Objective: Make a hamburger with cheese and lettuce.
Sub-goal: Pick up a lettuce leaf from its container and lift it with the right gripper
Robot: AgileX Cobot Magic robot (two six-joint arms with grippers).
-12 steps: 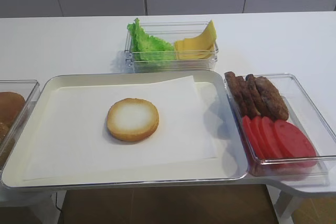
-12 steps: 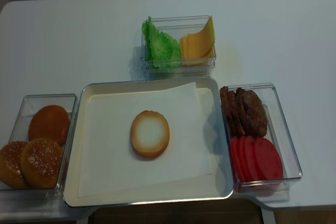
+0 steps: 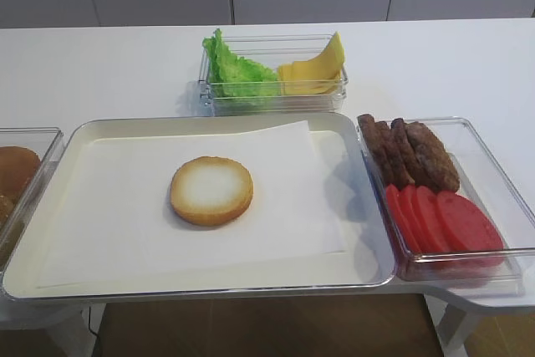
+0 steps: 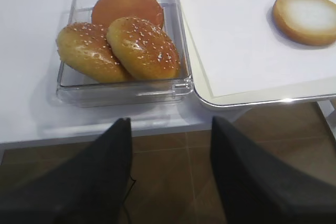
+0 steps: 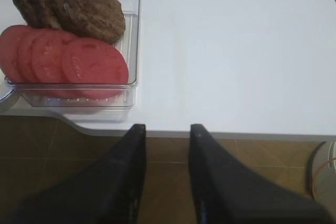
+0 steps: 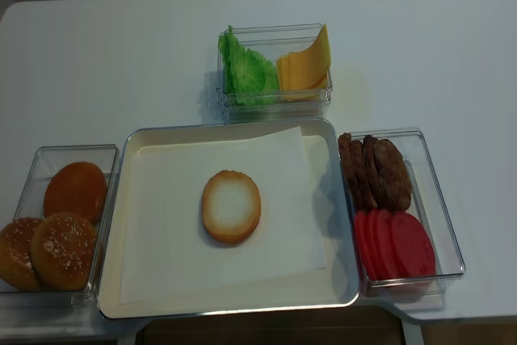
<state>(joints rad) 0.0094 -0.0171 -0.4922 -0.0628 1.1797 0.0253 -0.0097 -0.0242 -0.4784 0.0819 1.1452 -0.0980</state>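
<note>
Neither arm appears in the two exterior high views. In the left wrist view the left tool (image 4: 170,174) fills the bottom of the frame, its two dark fingers spread wide apart with nothing between them. In the right wrist view the right tool (image 5: 167,174) sits at bottom centre, its fingers parted by a narrower gap, also holding nothing.

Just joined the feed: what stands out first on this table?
A lone hamburger base, cut face up, on white paper in the central tray. Behind it a clear box holds the lettuce left and the cheese right. Red tomato slices fill the right-hand box's near end.
</note>
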